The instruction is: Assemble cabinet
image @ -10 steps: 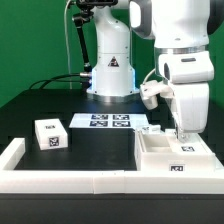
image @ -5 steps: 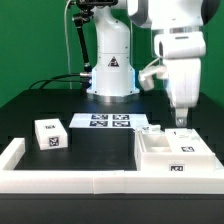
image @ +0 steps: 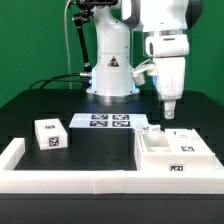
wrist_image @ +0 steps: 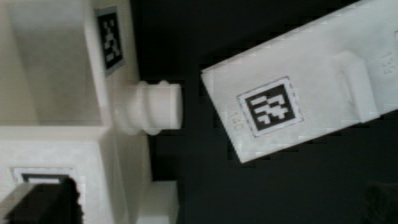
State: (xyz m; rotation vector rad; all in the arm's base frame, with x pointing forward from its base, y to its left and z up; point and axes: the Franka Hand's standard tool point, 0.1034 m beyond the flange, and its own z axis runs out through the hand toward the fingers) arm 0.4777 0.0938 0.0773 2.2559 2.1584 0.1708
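Observation:
The cabinet body (image: 174, 154), a white boxy part with tags, lies at the exterior view's right by the front rim. A smaller white tagged block (image: 50, 134) sits at the left. My gripper (image: 168, 112) hangs just above the body's far edge, holding nothing. In the wrist view the body (wrist_image: 54, 100) shows a round white knob (wrist_image: 157, 105) on its side. One dark finger (wrist_image: 45, 200) shows at the frame's edge, and the other is lost against the black table. The jaws stand apart, so the gripper (wrist_image: 214, 205) is open.
The marker board (image: 110, 122) lies flat in front of the robot base (image: 110, 75); a white tagged piece shows in the wrist view (wrist_image: 285, 95). A low white rim (image: 70, 180) edges the black table at the front and left.
My gripper has risen off the cabinet body and moved toward the exterior view's left and back. The body and the small block have not moved.

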